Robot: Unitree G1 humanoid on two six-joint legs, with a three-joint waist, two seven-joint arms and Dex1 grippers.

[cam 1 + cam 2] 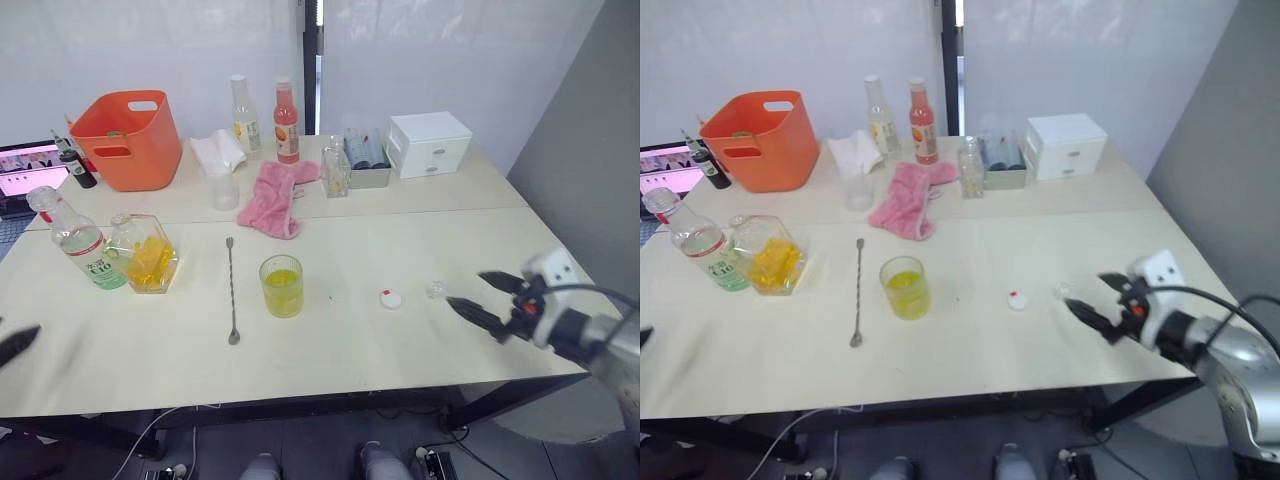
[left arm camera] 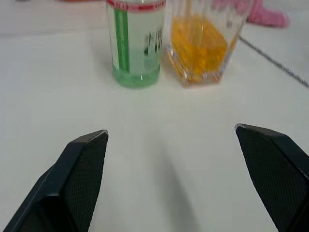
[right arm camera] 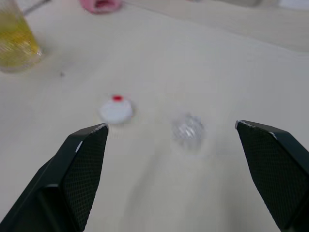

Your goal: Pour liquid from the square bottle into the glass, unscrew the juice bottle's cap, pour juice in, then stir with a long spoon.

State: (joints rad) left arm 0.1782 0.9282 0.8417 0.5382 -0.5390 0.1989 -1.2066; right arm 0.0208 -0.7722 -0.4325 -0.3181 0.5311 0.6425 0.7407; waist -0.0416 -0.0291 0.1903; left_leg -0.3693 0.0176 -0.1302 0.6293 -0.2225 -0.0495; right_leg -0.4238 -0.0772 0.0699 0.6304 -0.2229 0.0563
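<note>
The ribbed glass stands mid-table holding yellow liquid. Just left of it the long spoon lies flat, bowl toward the front edge. At the far left stand the juice bottle with its green-and-white label and, beside it, the square bottle with orange liquid. Right of the glass, the white cap with a red mark lies on the table. My right gripper is open just right of the cap, holding nothing. My left gripper is open and empty, low over the table in front of both bottles.
A small clear stopper lies between the cap and my right gripper. At the back are an orange basket, a plain cup, a pink cloth, two bottles, a small jar and a white drawer box.
</note>
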